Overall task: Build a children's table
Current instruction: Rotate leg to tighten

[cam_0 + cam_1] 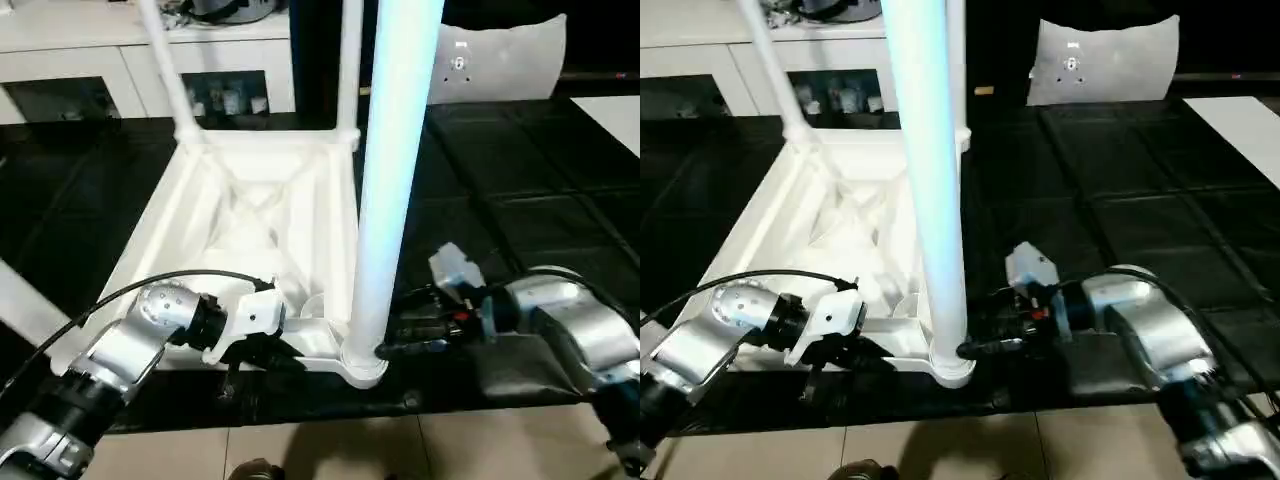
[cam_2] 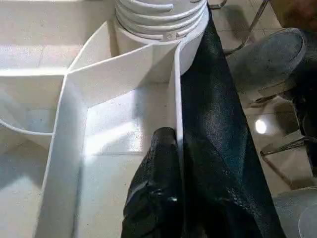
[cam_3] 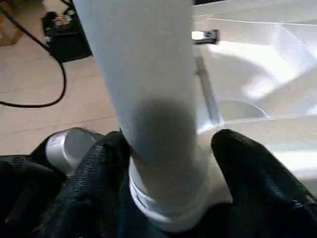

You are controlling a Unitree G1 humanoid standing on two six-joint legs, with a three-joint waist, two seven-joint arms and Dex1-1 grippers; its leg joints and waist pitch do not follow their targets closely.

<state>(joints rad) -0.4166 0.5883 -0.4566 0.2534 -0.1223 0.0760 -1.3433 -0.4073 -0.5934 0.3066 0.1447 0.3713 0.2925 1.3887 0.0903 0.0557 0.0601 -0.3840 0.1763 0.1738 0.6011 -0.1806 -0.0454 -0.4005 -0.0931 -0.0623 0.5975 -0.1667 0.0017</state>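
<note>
Upside down on the dark-covered work table: white plastic children's table (image 1: 250, 215), ribbed underside up inside its raised rim. Four tapered round legs standing upright in rounded corner sockets, two at the close corners, two more (image 1: 165, 65) (image 1: 348, 65) at the far corners.

a furnished indoor room, most likely a home-like test space, is suggested. a white cabinet (image 1: 120, 70) with dark glass doors is seen along the far wall, with small items dimly visible behind the glass. the floor is laid with pale tiles (image 1: 330, 445), and a black mat (image 1: 540, 170) marked in large squares has been spread over a raised work table. a grey-white cushion (image 1: 1105, 60) is propped at the back. a black cable (image 3: 34, 94) is seen lying on the pale floor.
</note>
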